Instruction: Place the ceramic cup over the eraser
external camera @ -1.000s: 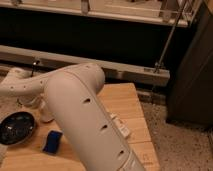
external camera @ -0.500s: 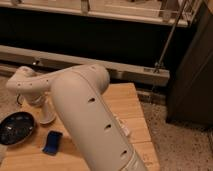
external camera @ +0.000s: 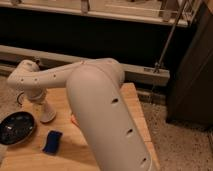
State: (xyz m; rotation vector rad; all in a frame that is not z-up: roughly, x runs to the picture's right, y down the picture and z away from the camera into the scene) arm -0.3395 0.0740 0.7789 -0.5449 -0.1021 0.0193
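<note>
My white arm (external camera: 100, 105) fills the middle of the camera view and bends left. Its end points down at the left part of the wooden table (external camera: 135, 115). The gripper (external camera: 46, 112) is at the bottom of that end, well above the tabletop. A white flared shape (external camera: 48, 118) sits there; it looks like the ceramic cup, mouth down, but I cannot tell it apart from the gripper. The black eraser is hidden. It does not show anywhere on the table.
A dark round bowl (external camera: 17, 127) sits at the table's left edge, close to the gripper. A flat blue pad (external camera: 51, 141) lies in front of the gripper. A dark shelf wall with a metal rail (external camera: 145, 75) runs behind the table. Speckled floor (external camera: 180, 145) is on the right.
The arm's end has risen a little and is still beside the bowl. The dark block seen there earlier no longer shows.
</note>
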